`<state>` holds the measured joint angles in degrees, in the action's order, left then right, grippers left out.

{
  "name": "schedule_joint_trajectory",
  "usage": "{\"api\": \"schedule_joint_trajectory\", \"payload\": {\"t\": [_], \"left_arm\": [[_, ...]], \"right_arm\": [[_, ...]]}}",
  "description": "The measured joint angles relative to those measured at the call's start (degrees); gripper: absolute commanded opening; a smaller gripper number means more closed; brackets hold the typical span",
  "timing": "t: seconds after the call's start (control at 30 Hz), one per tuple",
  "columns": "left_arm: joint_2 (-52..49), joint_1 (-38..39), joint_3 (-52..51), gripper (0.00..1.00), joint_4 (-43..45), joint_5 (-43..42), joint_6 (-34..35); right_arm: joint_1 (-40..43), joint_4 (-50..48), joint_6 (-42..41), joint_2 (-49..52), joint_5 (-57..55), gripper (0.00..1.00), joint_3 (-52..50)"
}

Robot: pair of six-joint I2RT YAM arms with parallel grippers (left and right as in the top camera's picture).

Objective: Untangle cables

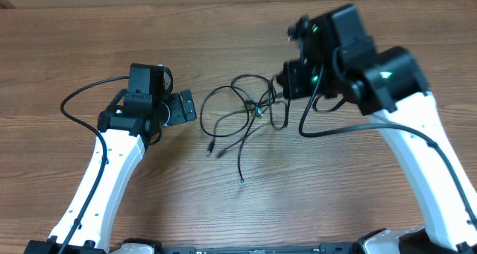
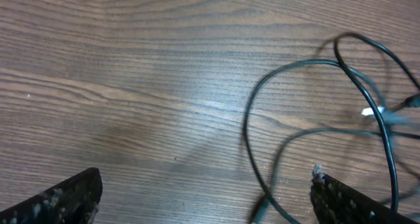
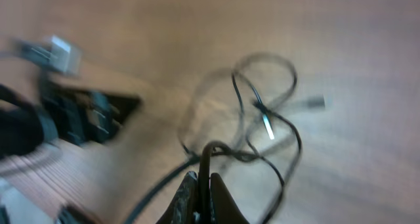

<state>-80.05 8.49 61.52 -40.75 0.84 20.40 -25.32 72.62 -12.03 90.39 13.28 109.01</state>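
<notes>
Brown wood-grain table (image 1: 223, 209) carries the thin black cables (image 1: 256, 109) at its middle, loosely looped and crossed, with silver-tipped plugs and loose ends trailing near. The right gripper (image 3: 202, 184), jaws pinched shut on one strand at the tangle's right, seems placed to draw it out; the left gripper (image 1: 189, 107) sits just left, jaws wide.

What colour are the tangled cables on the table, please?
The cables are black, clearest in the overhead view.

Left gripper (image 1: 186, 107) gapes wide; right gripper (image 3: 200, 184) apparently clamped, view blurred
</notes>
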Motion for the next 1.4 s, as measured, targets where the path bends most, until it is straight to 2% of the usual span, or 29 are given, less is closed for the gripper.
{"api": "schedule_joint_trajectory", "payload": {"t": [0.23, 0.87, 1.0, 1.3, 1.4], "left_arm": [[0.00, 0.00, 0.00, 1.00, 0.00, 0.00, 0.00], [0.00, 0.00, 0.00, 1.00, 0.02, 0.02, 0.00], [0.00, 0.00, 0.00, 1.00, 0.00, 0.00, 0.00], [0.00, 0.00, 0.00, 1.00, 0.00, 0.02, 0.00], [0.00, 0.00, 0.00, 1.00, 0.02, 0.00, 0.00]], "right_arm": [[0.00, -4.83, 0.00, -0.02, -2.43, 0.04, 9.84], [0.00, -29.40, 0.07, 0.00, -13.44, 0.04, 11.10], [0.00, -33.03, 0.13, 0.00, -19.52, 0.04, 11.10], [0.00, -32.28, 3.37, 0.00, -35.10, 0.04, 11.10], [0.00, -36.98, 6.21, 0.00, -39.80, 0.04, 11.10]]}}
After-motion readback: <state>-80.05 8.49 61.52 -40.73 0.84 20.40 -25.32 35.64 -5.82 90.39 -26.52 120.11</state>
